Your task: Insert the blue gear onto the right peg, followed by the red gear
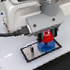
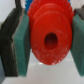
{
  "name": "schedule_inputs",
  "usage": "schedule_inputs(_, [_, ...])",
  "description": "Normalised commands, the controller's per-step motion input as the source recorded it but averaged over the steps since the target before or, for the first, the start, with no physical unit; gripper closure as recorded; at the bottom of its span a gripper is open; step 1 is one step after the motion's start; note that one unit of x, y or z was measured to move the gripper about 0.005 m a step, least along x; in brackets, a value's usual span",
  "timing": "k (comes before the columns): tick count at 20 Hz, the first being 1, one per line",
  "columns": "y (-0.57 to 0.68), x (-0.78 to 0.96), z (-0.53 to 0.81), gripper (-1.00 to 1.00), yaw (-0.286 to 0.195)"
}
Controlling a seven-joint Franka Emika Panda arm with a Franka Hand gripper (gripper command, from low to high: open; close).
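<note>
Both views are small, coarse and soft; the exterior view is bright and even, the white table (image 1: 9, 60) nearly washed out. In the wrist view the red gear (image 2: 49, 36) fills the picture, blurred; its colour is saturated, teeth smeared.

The exterior view looks down from above and off the arm at the grey plate (image 1: 42, 50); the wrist view, very near, shares the red gear (image 1: 48, 38) (image 2: 48, 36).

The red gear (image 2: 49, 37) hides the right peg (wrist view), and the blue gear (image 1: 46, 47) shows only partly.
</note>
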Motion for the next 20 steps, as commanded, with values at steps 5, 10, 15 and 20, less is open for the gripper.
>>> schedule_inputs(5, [-0.07,0.25,-0.24,1.00,0.000])
schedule_inputs(10, [-0.02,0.20,-0.14,1.00,0.000])
schedule_inputs(15, [0.03,0.09,0.06,-1.00,0.000])
schedule_inputs(20, [0.05,0.01,0.59,-1.00,0.000])
